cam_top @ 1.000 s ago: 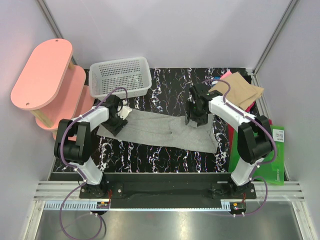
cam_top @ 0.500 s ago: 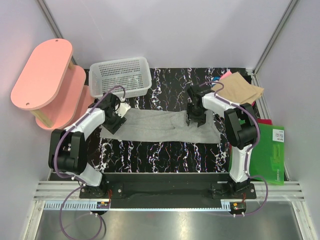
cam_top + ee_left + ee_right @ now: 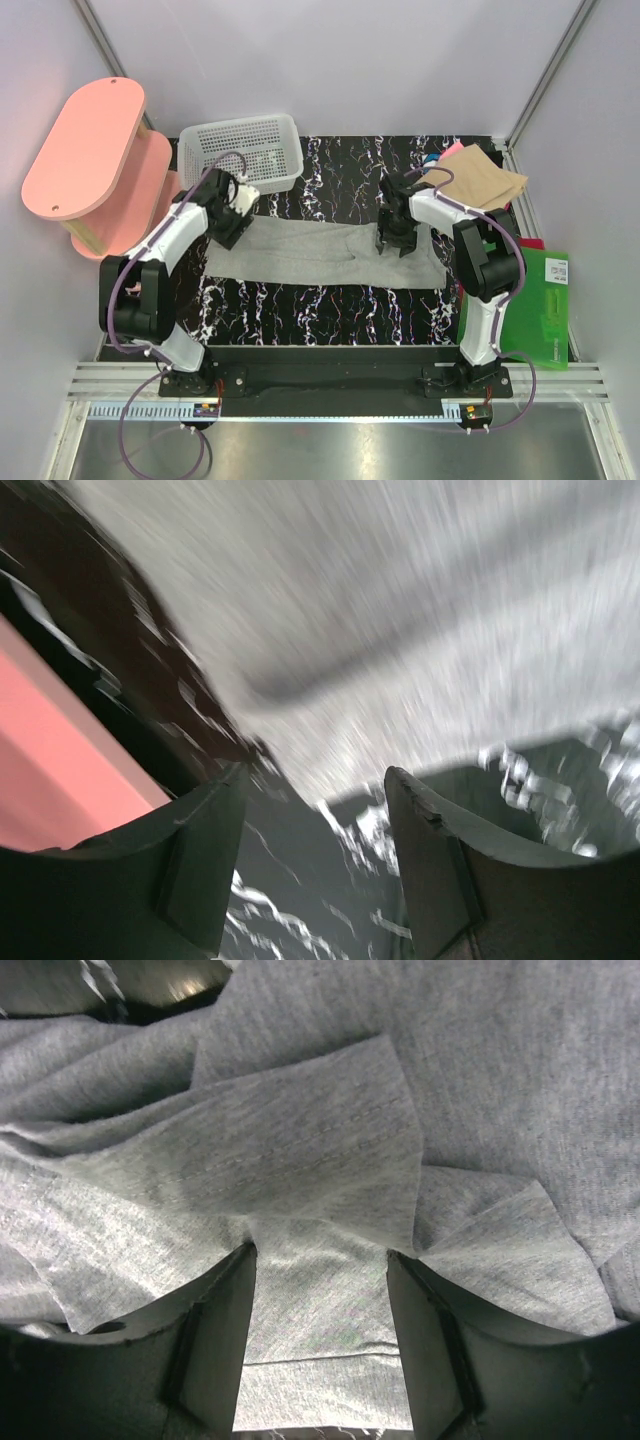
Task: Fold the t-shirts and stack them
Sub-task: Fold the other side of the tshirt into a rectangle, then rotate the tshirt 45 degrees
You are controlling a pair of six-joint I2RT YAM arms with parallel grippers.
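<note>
Two claws now stand over the grey t-shirt (image 3: 320, 255), one toward each end. The shirt lies across the middle of the surface (image 3: 330, 170) as a long band running left to right. A second ago its right end sagged toward the near side; now that end is drawn up and the band lies nearly straight, so the spreading looks about done.

Your left claw (image 3: 232, 218) has shifted farther back to the shirt's far-left corner. In its wrist view its fingers (image 3: 205, 850) stand apart with only the surface and the cloth's edge ahead of them, blurred by motion; it holds nothing.

Your right claw (image 3: 398, 238) sits over the far-right part. Its fingers (image 3: 215, 1330) are also apart, with rumpled folds lying flat between them and nothing pinched.

You probably need to smooth those folds before the next fold. The tan t-shirt (image 3: 485, 178) waits folded at the far right, well apart.
</note>
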